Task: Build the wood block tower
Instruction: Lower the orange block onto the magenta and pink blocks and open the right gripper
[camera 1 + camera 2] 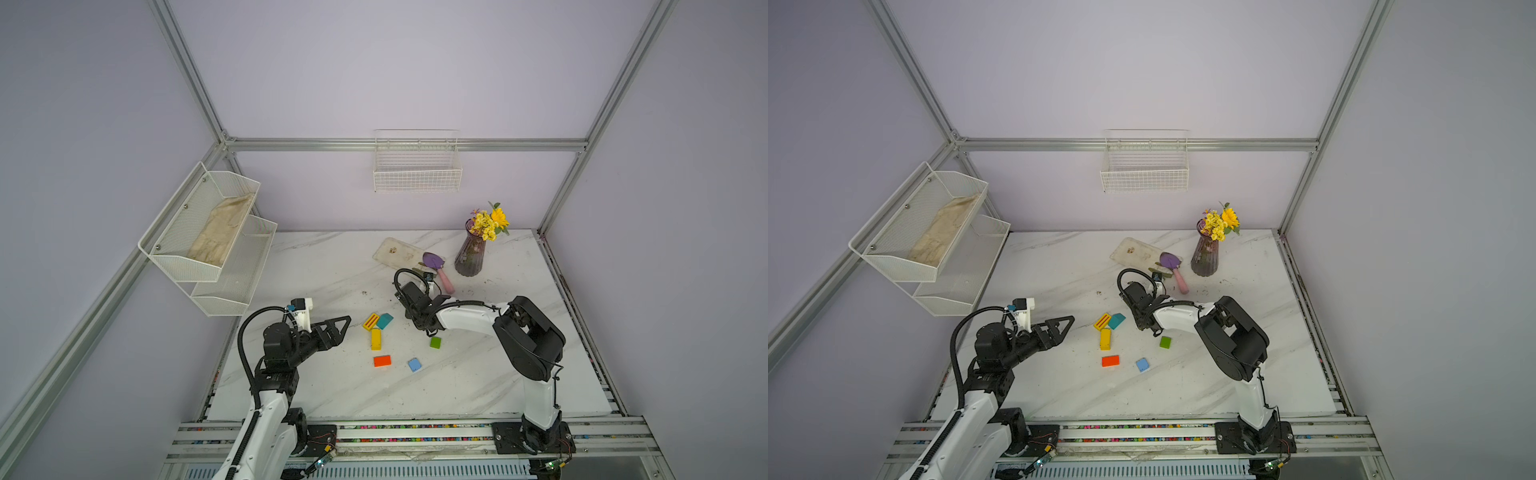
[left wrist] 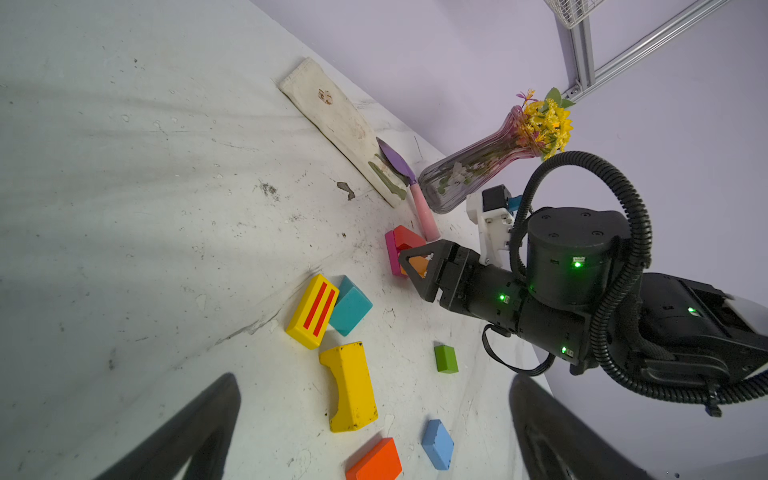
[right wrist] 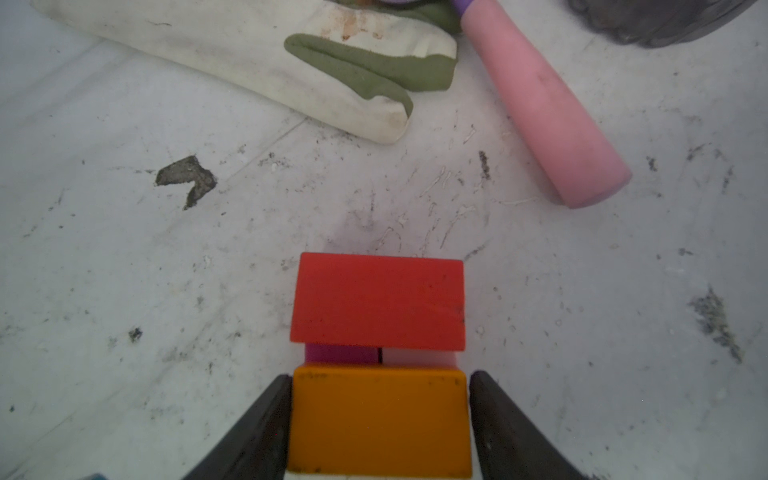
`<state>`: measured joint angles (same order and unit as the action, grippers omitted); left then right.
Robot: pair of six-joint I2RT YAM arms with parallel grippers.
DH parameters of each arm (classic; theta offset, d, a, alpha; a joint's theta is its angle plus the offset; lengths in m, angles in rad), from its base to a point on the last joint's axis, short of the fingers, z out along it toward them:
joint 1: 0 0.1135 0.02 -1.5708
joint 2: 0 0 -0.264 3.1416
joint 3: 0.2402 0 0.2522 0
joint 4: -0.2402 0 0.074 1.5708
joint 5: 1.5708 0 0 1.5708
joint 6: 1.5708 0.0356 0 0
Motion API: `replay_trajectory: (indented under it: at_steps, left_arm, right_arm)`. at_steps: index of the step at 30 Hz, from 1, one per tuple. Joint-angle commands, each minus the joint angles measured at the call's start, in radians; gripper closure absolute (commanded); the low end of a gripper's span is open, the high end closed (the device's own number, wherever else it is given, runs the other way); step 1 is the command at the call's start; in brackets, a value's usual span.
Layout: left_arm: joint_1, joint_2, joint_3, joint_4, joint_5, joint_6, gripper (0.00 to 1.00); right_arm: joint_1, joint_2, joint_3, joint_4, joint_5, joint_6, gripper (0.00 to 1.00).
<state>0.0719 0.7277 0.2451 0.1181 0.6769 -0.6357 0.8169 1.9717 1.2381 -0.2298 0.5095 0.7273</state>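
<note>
The right gripper (image 3: pixel 380 374) is straddling a smooth, matte orange block (image 3: pixel 379 419) on the tower (image 2: pixel 401 249), beside the trowel's tapered pink handle (image 3: pixel 548 112). Whether it is clamped or merely flanking, I cannot tell. A red slab (image 3: pixel 377 302), magenta block (image 3: pixel 340 355) and pale pink block (image 3: pixel 415 357) are adjoining it. The left gripper (image 2: pixel 374 380) is hanging released, empty. In both top views the right arm (image 1: pixel 465 318) is hiding the tower.

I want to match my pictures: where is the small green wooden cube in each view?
In a top view: small green wooden cube, right of the yellow arch-shaped block.
In a top view: the cube likewise.
Left wrist view: the cube beside that arch.
Right wrist view: absent.
Shared landmark: the trowel's pink handle.
</note>
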Motion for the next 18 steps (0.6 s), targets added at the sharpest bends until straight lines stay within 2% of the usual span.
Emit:
replay_trajectory:
  at_steps: [1,18]
  left_arm:
    - [0.008,-0.012,-0.004,0.026,0.004,0.005,0.00]
    - [0.008,-0.013,-0.004,0.026,0.003,0.004,0.00]
  right_arm:
    - [-0.003,0.021,0.030,-0.039,0.028,-0.006,0.32]
    - [-0.004,0.010,0.026,-0.051,0.054,-0.012,0.33]
